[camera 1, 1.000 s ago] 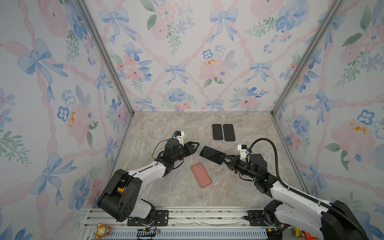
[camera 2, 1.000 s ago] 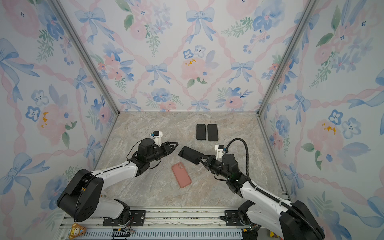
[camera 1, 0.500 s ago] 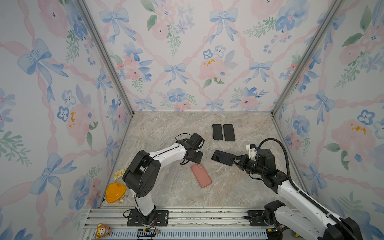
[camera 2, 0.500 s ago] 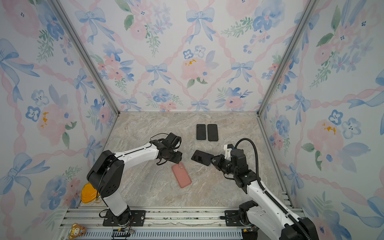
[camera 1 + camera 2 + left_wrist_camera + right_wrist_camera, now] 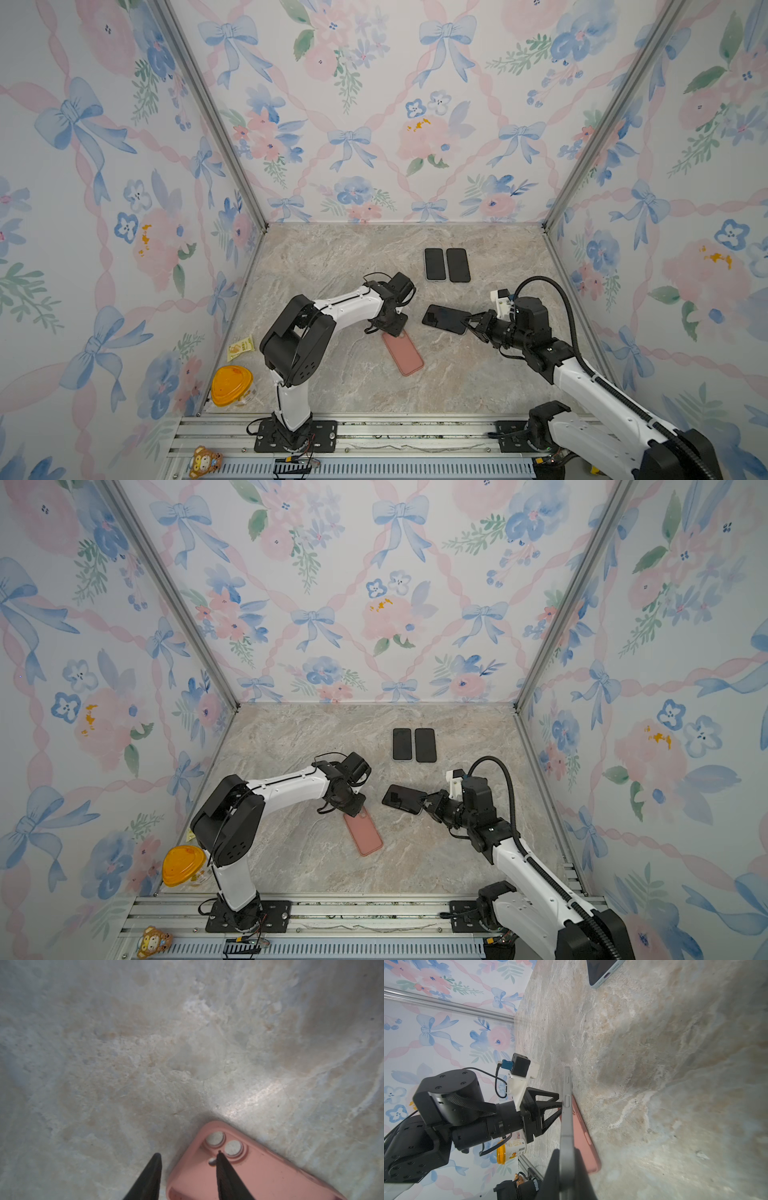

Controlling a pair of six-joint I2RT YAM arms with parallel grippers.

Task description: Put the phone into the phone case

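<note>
The pink phone case point(image 5: 402, 352) point(image 5: 363, 830) lies flat on the marble floor. My left gripper point(image 5: 388, 326) point(image 5: 351, 806) is down at its camera-hole end. In the left wrist view the left gripper point(image 5: 188, 1154) is open. One finger is over the case point(image 5: 249, 1169) and the other over the floor beside it, with the case's short edge between them. My right gripper point(image 5: 469, 322) point(image 5: 428, 802) is shut on one end of the dark phone point(image 5: 444, 319) point(image 5: 404, 798), to the right of the case. The right wrist view shows the phone point(image 5: 566, 1115) edge-on in the right gripper point(image 5: 566, 1153), a little above the case point(image 5: 583, 1142).
Two more dark phones point(image 5: 446, 264) lie side by side near the back wall. An orange-lidded jar point(image 5: 230, 385) and a yellow sachet point(image 5: 240, 348) sit at the front left by the wall. A toy bear point(image 5: 203, 459) lies on the front rail. Floral walls close three sides.
My left arm has risen, and its gripper has come down onto the case's far end with the jaws narrower. The right gripper carried the phone a little to the right.
</note>
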